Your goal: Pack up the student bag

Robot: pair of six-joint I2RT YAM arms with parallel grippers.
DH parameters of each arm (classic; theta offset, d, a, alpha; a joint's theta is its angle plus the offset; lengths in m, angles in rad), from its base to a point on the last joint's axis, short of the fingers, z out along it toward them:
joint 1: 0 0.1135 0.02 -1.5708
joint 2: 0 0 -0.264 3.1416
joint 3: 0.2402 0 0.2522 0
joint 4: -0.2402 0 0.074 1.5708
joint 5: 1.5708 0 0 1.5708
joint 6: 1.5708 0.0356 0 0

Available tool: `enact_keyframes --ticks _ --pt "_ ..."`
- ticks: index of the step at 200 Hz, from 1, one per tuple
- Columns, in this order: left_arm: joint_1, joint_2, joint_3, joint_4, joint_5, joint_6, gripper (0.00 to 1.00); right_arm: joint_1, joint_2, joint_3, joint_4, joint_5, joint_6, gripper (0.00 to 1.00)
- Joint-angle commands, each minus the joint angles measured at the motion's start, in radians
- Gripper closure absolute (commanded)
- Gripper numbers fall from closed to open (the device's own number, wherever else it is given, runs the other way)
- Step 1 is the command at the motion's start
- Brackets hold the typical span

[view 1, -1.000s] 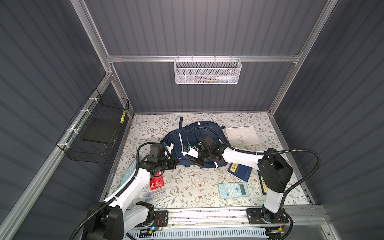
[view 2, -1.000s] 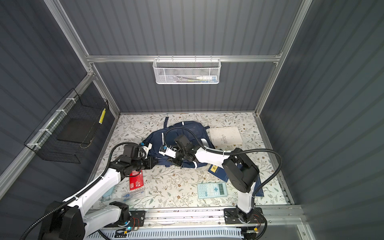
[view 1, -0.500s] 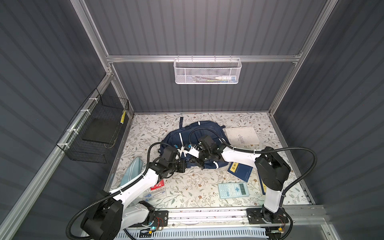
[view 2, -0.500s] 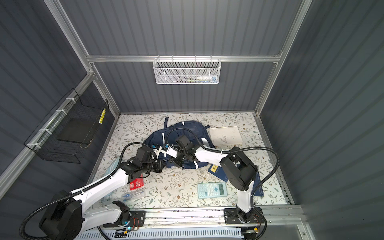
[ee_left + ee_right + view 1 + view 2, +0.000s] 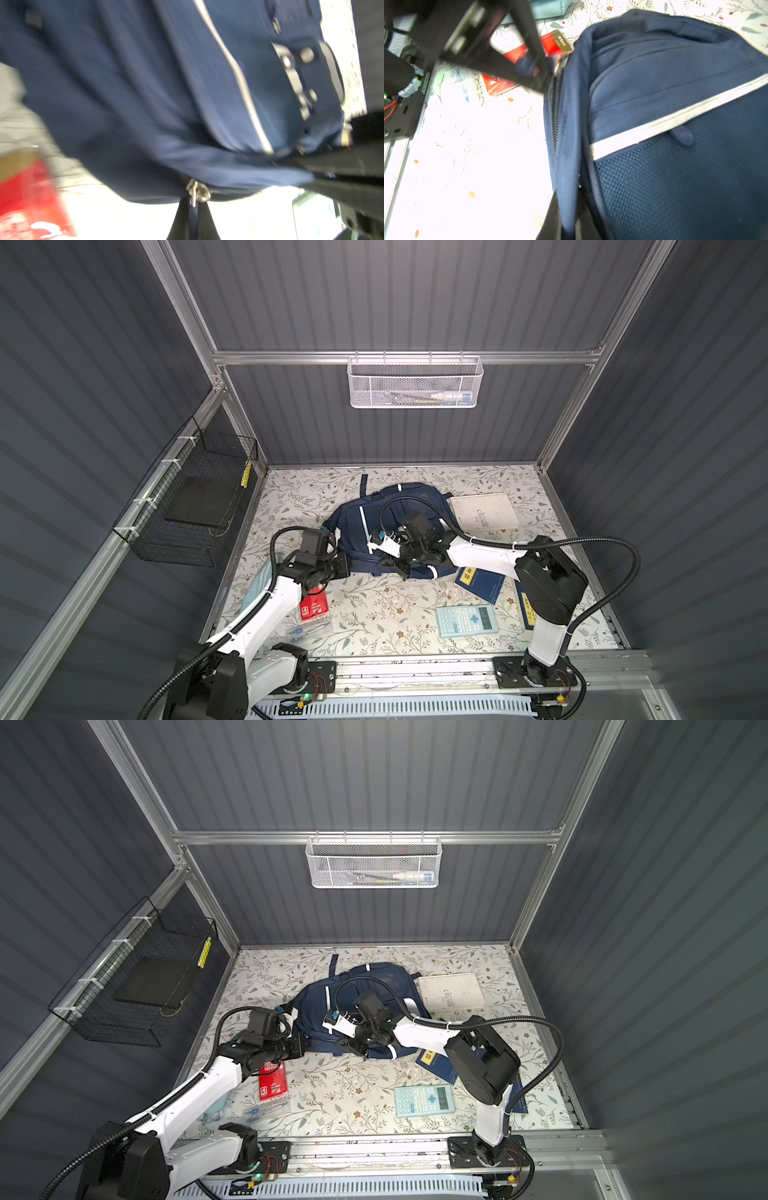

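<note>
The student bag [image 5: 353, 531] lies flat on the table [image 5: 374, 614], from the centre back toward 12 o'clock, its top end pointing to about 9. Half a second ago the left gripper [image 5: 347, 566] was reaching in along the bag's near edge toward 6 o'clock. It has now drawn back out to the bag's 8 o'clock corner, much where it was a second ago. In the left wrist view its fingers are pinched together on the navy tab of the zipper pull [image 5: 197, 192], so the slider has most likely travelled with it. In the right wrist view a run of bare zipper teeth [image 5: 555, 108] shows along the bag's side, which suggests the seam is parting there. The right gripper [image 5: 395, 568] has not shifted: it stays at the bag's 6 o'clock edge, closed on a fold of fabric and holding the bag against the pull. This looks like the opening step, with no packing done yet. The red packet [image 5: 313, 608] at 7 o'clock, the calculator [image 5: 467, 620] at 5 o'clock, the blue booklet [image 5: 480, 580] at 4 o'clock and the white notebook [image 5: 484, 512] at 2 o'clock all lie outside the bag. How wide the mouth now gapes I cannot tell.
</note>
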Motion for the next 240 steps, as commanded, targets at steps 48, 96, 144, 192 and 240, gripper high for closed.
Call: enact_keyframes --ticks 48,96,144,192,240 --pt "0.268 -0.012 0.106 -0.021 0.139 0.029 1.00 -0.119 -0.030 -0.012 -0.119 -0.014 -0.097 1.00" --pt "0.031 -0.133 0.029 -0.055 0.190 -0.105 1.00 -0.120 -0.089 -0.013 -0.061 0.090 -0.038 0.41" --pt "-0.249 -0.083 0.004 0.083 0.080 -0.247 1.00 -0.001 -0.180 -0.086 0.009 0.078 0.016 0.20" --pt "-0.291 -0.067 0.019 0.074 0.035 -0.228 1.00 0.030 -0.006 0.071 -0.097 0.121 -0.081 0.45" --pt "-0.243 -0.014 0.000 0.030 -0.059 -0.174 1.00 0.010 -0.060 -0.009 -0.109 0.066 -0.159 0.97"
